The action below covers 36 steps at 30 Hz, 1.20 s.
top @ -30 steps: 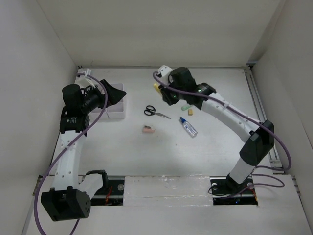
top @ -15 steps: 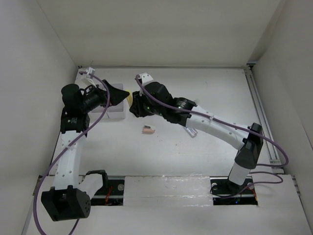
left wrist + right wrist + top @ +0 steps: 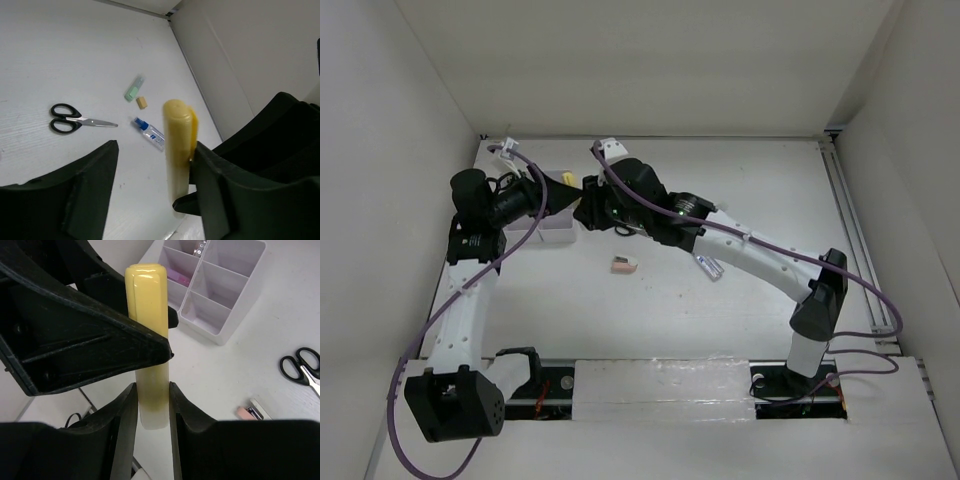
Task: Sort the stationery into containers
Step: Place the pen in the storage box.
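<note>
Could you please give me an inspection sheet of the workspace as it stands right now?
Surface: white table, no damage seen.
Job's things: yellow highlighter held between the two hands; organiser tray at the left, a purple item in one compartment; scissors, green highlighter, small tan block, blue-capped tube and pink-white eraser loose on the table.
Clutter: nothing seen.
Hands: right hand shut on the yellow highlighter; left hand open, fingers either side of it.
Cables: purple cables along both arms.
Surroundings: white enclosure walls.
</note>
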Tool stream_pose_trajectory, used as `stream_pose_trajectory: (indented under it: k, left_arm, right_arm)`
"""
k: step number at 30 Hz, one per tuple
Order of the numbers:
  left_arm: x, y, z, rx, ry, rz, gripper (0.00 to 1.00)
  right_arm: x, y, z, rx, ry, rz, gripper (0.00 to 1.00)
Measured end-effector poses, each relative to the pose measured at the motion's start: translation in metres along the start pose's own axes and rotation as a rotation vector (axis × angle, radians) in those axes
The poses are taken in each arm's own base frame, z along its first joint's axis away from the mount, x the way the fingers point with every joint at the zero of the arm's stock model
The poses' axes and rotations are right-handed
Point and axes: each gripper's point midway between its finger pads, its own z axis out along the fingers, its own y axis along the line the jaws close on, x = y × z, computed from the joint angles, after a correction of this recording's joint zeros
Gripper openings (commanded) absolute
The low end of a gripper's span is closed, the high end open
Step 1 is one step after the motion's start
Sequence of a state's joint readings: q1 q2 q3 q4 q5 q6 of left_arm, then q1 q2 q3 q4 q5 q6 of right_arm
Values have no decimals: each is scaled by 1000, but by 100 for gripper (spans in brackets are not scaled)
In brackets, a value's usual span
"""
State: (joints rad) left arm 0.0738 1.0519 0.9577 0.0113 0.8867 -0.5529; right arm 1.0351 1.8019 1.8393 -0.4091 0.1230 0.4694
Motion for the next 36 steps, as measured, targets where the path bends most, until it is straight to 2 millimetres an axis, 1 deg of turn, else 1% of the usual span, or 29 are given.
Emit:
stream_pose_trajectory:
  k: [1,5,6,7,8,9,10,11,12,16,19,21,23,25,27,28,30,32,33,36]
  left_arm:
    - [0,-1,0,3,0,1,46]
    - [0,-2,0,8,2,-2,14]
    - [1,-2,0,11,5,-7,0]
    - [1,-4,0,14,8,-14,0]
    - [2,-4,0,15,10,-10,0]
    - [2,-2,1,4,8,-10,0]
    - [2,1,1,-6,9,-17,0]
    - [2,3,2,-12,10,-22,0]
    - [2,6,3,-22,7,-23,0]
    - [-4,27,5,-123,-14,-28,0]
    - [-21,46,3,-254,-68,-8,0]
    - [-39,57,-2,-351,-133,19,0]
    - [-63,69,-11,-464,-221,43,0]
    - [-85,83,-23,-585,-320,47,0]
    - [-102,102,-35,-709,-413,19,0]
    - [-107,112,-40,-765,-451,-1,0]
    - [-112,137,-51,-896,-529,-62,0]
    - [-112,162,-60,-1006,-580,-115,0]
    - [-110,173,-63,-1057,-601,-140,0]
    - [-101,205,-71,-1184,-653,-194,0]
  right_arm:
    - [1,2,0,-6,3,2,0]
    - [6,7,5,-27,15,4,0]
    - [8,7,6,-28,18,4,0]
    - [10,7,9,-30,22,3,0]
    - [13,6,12,-30,25,3,6]
    - [14,6,15,-32,21,4,16]
    - [14,7,16,-37,16,4,30]
    - [14,7,18,-40,10,6,99]
    - [16,7,19,-46,10,15,100]
    - [29,8,20,-78,31,10,100]
    - [45,-8,10,-48,48,5,100]
    - [57,-26,-6,-8,59,-2,100]
    - [60,-41,-25,22,51,-5,100]
    - [54,-51,-47,39,21,-7,100]
    - [44,-58,-69,43,-26,-6,100]
    - [38,-61,-80,44,-53,-4,100]
    - [31,-68,-101,45,-99,1,100]
    - [29,-77,-120,56,-133,5,100]
    - [28,-80,-127,61,-150,4,100]
    - [34,-94,-146,81,-177,-2,100]
